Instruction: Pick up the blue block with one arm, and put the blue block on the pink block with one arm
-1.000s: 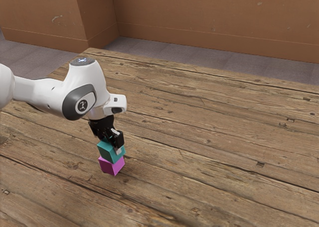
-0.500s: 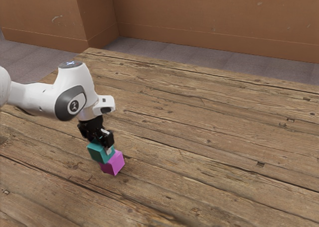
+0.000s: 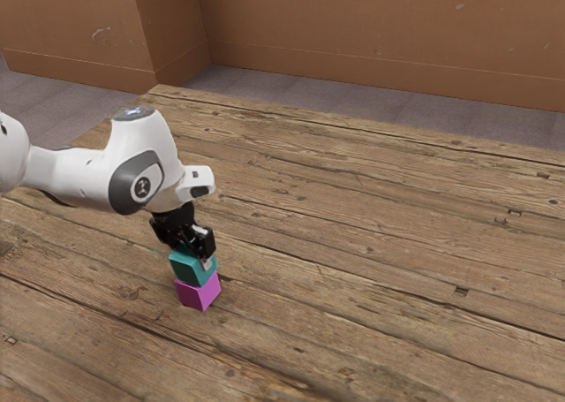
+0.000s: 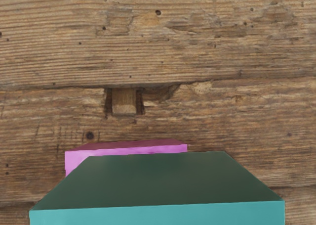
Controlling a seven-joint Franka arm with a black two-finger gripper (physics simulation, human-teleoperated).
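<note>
Exterior view, arm: the white arm (image 3: 106, 172) came in from the exterior view's left and bent down over the near part of the desk (image 3: 380, 234).
Exterior view, jaws: black, pointing down, pinching the blue block (image 3: 192, 267) by its upper part, one finger on each of two opposite sides.
Exterior view, blue block: teal in this light, it was held just above the pink block (image 3: 198, 293), a small gap between them, the upper one shifted slightly toward the exterior view's left.
Exterior view, pink block: it stood flat on the planks, under the hand.
Exterior view, surroundings: a brown wall (image 3: 371, 22) and a grey floor (image 3: 353, 97) lay beyond the desk's far edge.
Wrist view, blue block: its dark side face (image 4: 158, 185) was in view.
Wrist view, pink block: a narrow strip (image 4: 123, 153) showed past one edge of the blue block, so the two were not squarely aligned.
Wrist view, desk: worn grain (image 4: 207, 42), and a small rectangular notch (image 4: 124, 101) in the wood just beyond the pink block, a detail too small to tell from the side.
</note>
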